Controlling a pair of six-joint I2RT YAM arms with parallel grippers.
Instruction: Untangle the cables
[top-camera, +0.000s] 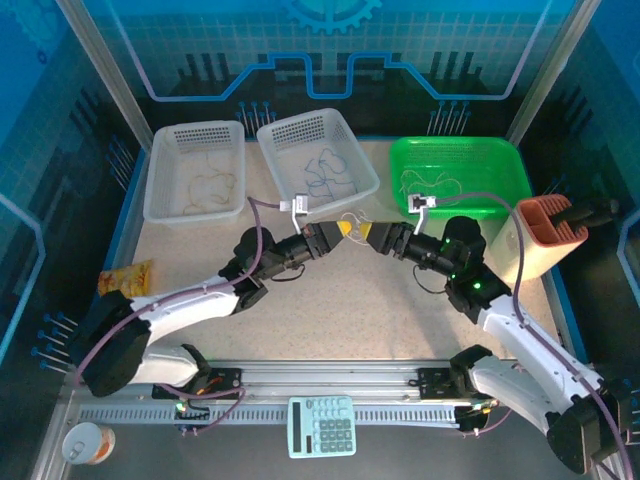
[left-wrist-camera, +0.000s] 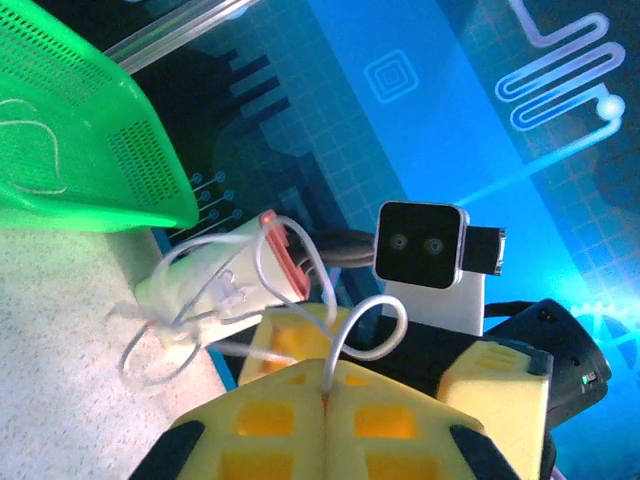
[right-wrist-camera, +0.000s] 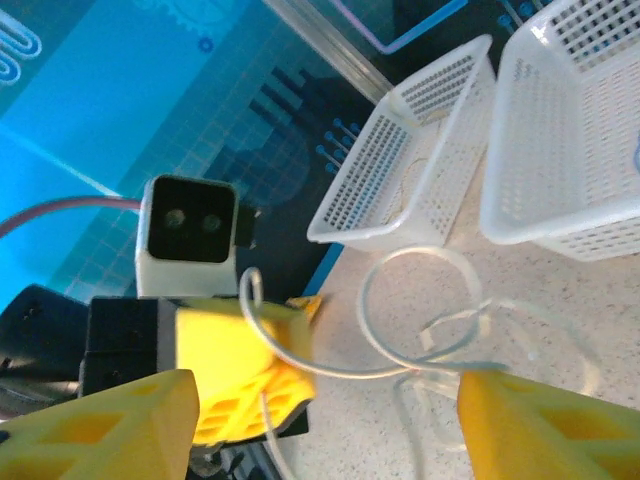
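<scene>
Whitish cable (left-wrist-camera: 376, 299): loose loops in the air (top-camera: 380, 300) between both grippers (no single long axis), one strand arching out of the pinch.
Left gripper (top-camera: 343, 229): clenched on that strand, arm reaching rightward.
Right gripper (top-camera: 370, 233): jaws spread wide, grasping nothing, pointing leftward, tips nearly meeting.

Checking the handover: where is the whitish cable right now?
Top view: mid-table, just in front of the middle white basket. The left gripper pinches the whitish cable shut; its loops lie just ahead of the open right gripper.
</scene>
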